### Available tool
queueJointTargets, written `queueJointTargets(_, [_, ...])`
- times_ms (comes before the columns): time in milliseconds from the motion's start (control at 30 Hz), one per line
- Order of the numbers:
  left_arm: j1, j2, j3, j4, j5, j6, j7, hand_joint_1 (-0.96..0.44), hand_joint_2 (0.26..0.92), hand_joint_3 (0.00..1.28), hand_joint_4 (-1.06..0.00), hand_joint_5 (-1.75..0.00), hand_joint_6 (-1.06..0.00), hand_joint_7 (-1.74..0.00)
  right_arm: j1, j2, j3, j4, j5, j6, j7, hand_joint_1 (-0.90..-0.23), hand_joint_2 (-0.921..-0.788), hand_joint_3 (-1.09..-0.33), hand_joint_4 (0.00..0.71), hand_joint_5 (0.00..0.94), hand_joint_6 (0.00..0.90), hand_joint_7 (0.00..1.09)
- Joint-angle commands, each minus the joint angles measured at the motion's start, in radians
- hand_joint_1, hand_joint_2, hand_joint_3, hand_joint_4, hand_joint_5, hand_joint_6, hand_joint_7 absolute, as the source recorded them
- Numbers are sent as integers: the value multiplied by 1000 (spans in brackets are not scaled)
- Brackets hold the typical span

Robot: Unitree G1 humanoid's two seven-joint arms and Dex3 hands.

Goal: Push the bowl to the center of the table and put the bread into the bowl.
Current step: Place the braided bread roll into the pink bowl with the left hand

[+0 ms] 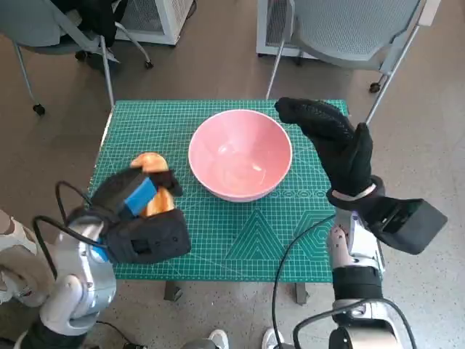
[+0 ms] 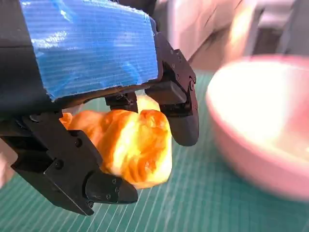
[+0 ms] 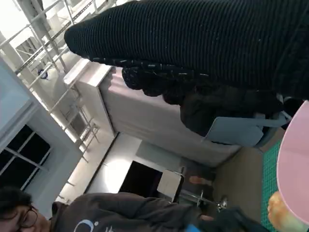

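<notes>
Brown floor (image 1: 218, 65) holds grey chairs (image 1: 349, 29) (one either side), and perhaps a white cabinet (image 1: 156, 18).

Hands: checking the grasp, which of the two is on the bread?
The left hand, blue-taped, with its fingers around the bread. The gloved right hand holds nothing, raised beside the bowl.

Gloved right hand (image 3: 203, 43) above pink bowl (image 3: 294, 164) (a person (image 3: 96, 212) nearby).
</notes>
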Motion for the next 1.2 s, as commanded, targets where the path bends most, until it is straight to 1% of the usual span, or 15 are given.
queueJointTargets(33, [-66, 6, 28, -44, 12, -5, -20, 5, 675, 436, -776, -1276, -760, -917, -2, 1, -4, 25, 8, 7, 0, -664, -921, -887, 74, 0, -1, 270])
queueJointTargets(233, [-149, -10, 28, -27, 11, -19, -13, 4, 676, 431, -788, -1253, -753, -932, -9, 3, -8, 40, 4, 0, 0, -662, -921, -886, 75, 1, 0, 278])
queueJointTargets(300, [-177, -19, 26, -10, 6, -30, -1, 4, 688, 412, -792, -1241, -742, -944, -11, 3, -8, 43, 3, -3, 0, -662, -921, -886, 75, 1, 1, 282])
queueJointTargets(433, [-225, -38, 24, 29, -6, -61, 25, 3, 751, 297, -812, -1168, -720, -979, -13, 2, -10, 45, 2, -5, 1, -666, -921, -884, 76, 1, -1, 296])
queueJointTargets(500, [-250, -48, 22, 58, -12, -81, 41, 3, 763, 273, -818, -1141, -712, -1001, -15, 0, -11, 50, 2, -6, 1, -667, -921, -884, 76, 1, -1, 298])
queueJointTargets(533, [-261, -52, 21, 70, -15, -90, 48, 3, 784, 232, -824, -1120, -710, -1009, -16, -1, -12, 50, 2, -7, 1, -668, -921, -884, 75, 1, -1, 299])
queueJointTargets(633, [-298, -64, 15, 121, -20, -121, 69, 3, 810, 181, -832, -1080, -706, -1034, -19, -3, -13, 50, 2, -5, 1, -671, -921, -884, 75, 0, -1, 302])
queueJointTargets(733, [-334, -78, 7, 169, -21, -146, 84, 3, 821, 162, -832, -1057, -699, -1062, -20, -6, -14, 45, 2, -2, -1, -672, -921, -884, 75, 0, -1, 303])
queueJointTargets(800, [-356, -89, 1, 196, -21, -159, 92, 3, 845, 124, -822, -1051, -688, -1084, -20, -8, -15, 41, 2, -1, -2, -672, -921, -884, 76, 1, -1, 305])
queueJointTargets(1200, [-491, -154, -44, 381, -23, -248, 145, 3, 874, 84, -812, -1053, -664, -1113, -29, -19, -20, 47, -6, -9, -13, -662, -921, -891, 96, 10, -1, 306])
